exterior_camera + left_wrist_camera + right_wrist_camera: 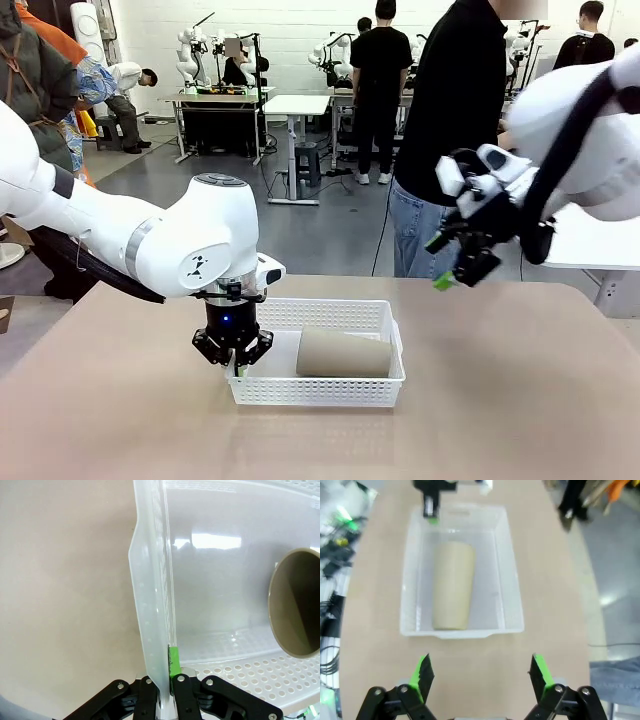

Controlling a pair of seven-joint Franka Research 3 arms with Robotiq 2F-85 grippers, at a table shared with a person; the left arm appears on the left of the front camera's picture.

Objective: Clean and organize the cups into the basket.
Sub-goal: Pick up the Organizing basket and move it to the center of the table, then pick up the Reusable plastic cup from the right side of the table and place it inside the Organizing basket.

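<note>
One cup (345, 353) is lying in the basket (320, 392), left gripper (235, 366) clamping its left wall, right gripper (481, 675) hovering spread apart; probably needing slow, level sliding.

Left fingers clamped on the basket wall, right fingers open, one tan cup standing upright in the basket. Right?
No: the tan cup lies on its side in the basket, per the front view. Left fingers clamp the basket wall; right fingers are open.

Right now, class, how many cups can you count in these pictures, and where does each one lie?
1. The tan cup lies on its side inside the white basket, toward its right end in the front view. Others may be hidden off camera.
</note>
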